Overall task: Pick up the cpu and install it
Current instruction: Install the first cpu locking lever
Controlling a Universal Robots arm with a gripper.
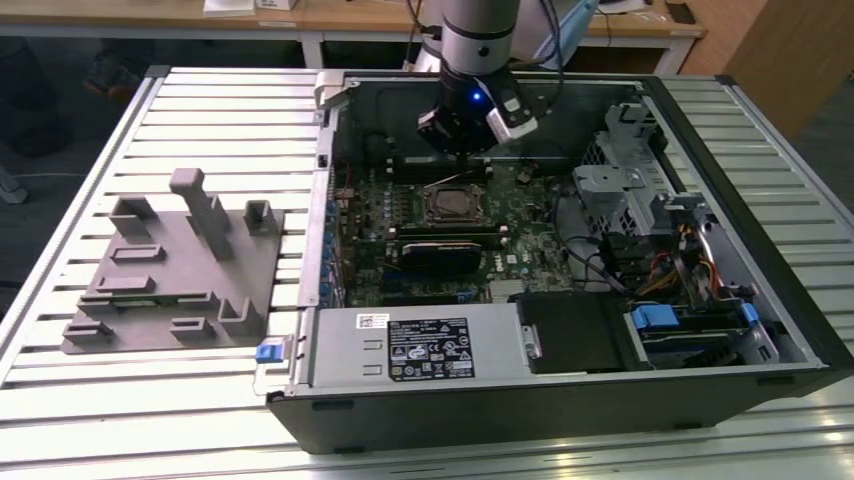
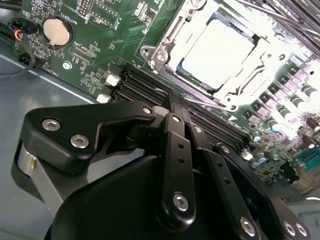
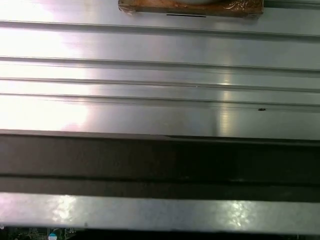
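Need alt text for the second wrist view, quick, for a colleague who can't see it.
The cpu sits in its socket's metal frame on the green motherboard, brightly lit. The black gripper is in the foreground, its fingers closed together and holding nothing, over the dark memory slots.

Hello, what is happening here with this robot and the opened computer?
A single robot arm reaches into an open black computer case lying on a ribbed metal table. Its black gripper, fingers together and holding nothing, hangs above the green motherboard. In the second wrist view, the small square silvery-topped cpu already sits inside the metal-framed socket. A grey plastic fixture lies beside the case.
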